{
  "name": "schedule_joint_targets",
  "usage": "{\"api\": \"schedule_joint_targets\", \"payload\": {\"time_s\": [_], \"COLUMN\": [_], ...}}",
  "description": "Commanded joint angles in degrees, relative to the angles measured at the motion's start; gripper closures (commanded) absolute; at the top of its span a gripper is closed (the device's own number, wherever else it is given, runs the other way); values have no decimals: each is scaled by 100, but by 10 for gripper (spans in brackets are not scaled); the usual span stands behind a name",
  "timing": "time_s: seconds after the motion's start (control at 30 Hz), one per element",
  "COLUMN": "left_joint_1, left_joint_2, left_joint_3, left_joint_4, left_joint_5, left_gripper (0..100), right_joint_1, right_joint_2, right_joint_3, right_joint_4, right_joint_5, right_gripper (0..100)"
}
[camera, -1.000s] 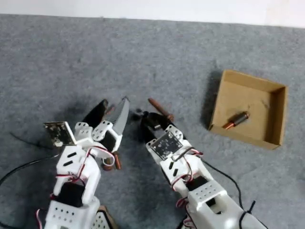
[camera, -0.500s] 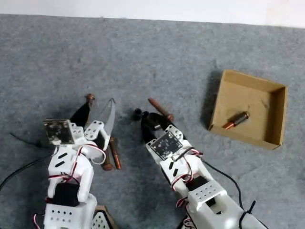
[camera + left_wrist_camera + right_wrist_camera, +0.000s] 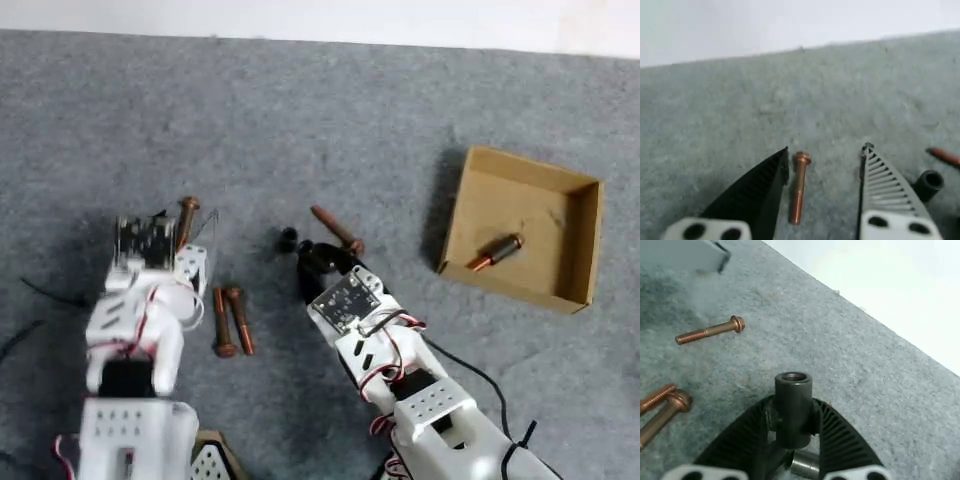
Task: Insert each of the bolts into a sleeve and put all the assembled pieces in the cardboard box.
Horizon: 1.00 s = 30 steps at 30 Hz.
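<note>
left pincer [image 3: 826,150] apart, straddling a loose bolt [image 3: 798,187] on the table [image 3: 840,100], probably poised for pickup | right pincer [image 3: 793,415] clamped on a sleeve [image 3: 793,387], bore up, apparently to receive it | cardboard box [image 3: 530,205], well apart, holds one assembled piece [image 3: 497,251]

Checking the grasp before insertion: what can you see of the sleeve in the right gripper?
The sleeve is a short dark tube, matte like blackened metal, with an open bore at its free end. The right gripper clamps its lower half between black ribbed fingers. It stands roughly square to them, and the open end juts up above their tips over the grey mat. The bore looks empty, and no bolt touches it.
</note>
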State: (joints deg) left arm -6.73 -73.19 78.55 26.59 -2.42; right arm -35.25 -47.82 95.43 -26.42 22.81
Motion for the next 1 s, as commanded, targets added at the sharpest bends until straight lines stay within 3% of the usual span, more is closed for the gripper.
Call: {"api": "schedule_joint_targets", "payload": {"time_s": [0.0,0.2,0.37,0.47,0.57,0.97], "left_joint_1": [-92,-462,-462,-444,-488,-611], "left_joint_2": [2747,6809,8681,9323,9719,9859], "left_joint_3": [-1473,-3960,-6000,-6844,-7371,-7591], "left_joint_4": [-308,-176,1626,2479,2813,2857], "left_joint_5": [-35,-9,-26,-26,-18,-35], "left_gripper": [776,776,776,776,776,780], "right_joint_1": [-40,136,251,259,259,268], "right_joint_2": [-92,-92,-110,-127,-136,-101], "right_joint_3": [532,532,532,541,549,549], "right_joint_4": [22,22,22,22,22,22], "right_joint_5": [-26,-26,-26,-26,-26,-26], "right_gripper": [994,994,994,994,994,994]}}
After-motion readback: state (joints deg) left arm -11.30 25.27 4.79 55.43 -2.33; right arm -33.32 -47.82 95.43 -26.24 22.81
